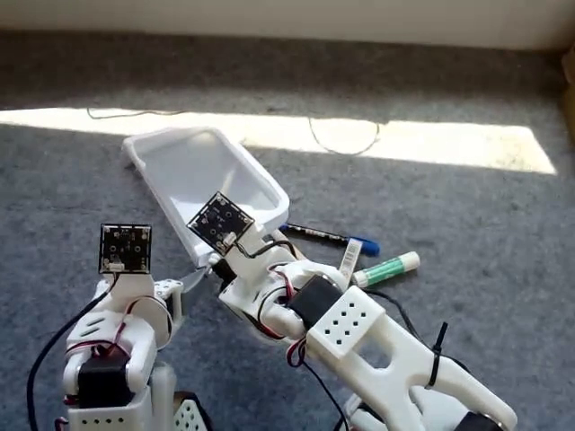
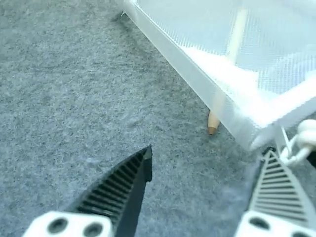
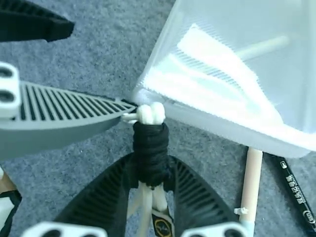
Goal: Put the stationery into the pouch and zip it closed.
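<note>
The right gripper [image 3: 150, 165] clamps the pull [image 3: 149, 143] at the near corner of the pouch [image 1: 202, 171]; the left gripper [image 2: 208, 153] gapes beside it. The pouch lies mid-table, long axis running away far-left; pens [image 1: 328, 236] lie outside, nearer the right arm.

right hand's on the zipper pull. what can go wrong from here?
1. The right hand is shut on the pull cord while the pen and marker lie outside the pouch; zipping now would likely leave them out.
2. The pencil sticks out past the pouch edge and may jam the zipper or get dragged.
3. The open left hand has a finger right by the cord; the hands may collide.
</note>
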